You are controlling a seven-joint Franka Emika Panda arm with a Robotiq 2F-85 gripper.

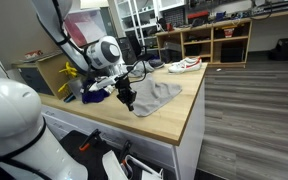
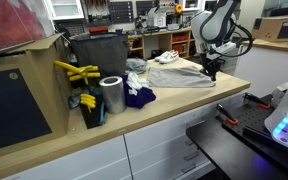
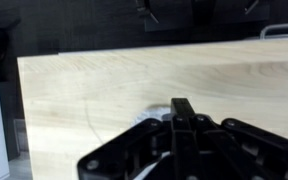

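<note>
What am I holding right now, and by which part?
The gripper is shut but empty, above one edge of the grey cloth; the cloth lies on the counter.

The grey cloth (image 1: 156,97) lies spread and rumpled on the pale wooden counter (image 1: 169,125), near its end.

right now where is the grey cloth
In both exterior views the grey cloth lies on the wooden counter, by the gripper, whose shut jaws are empty above its edge.
</note>
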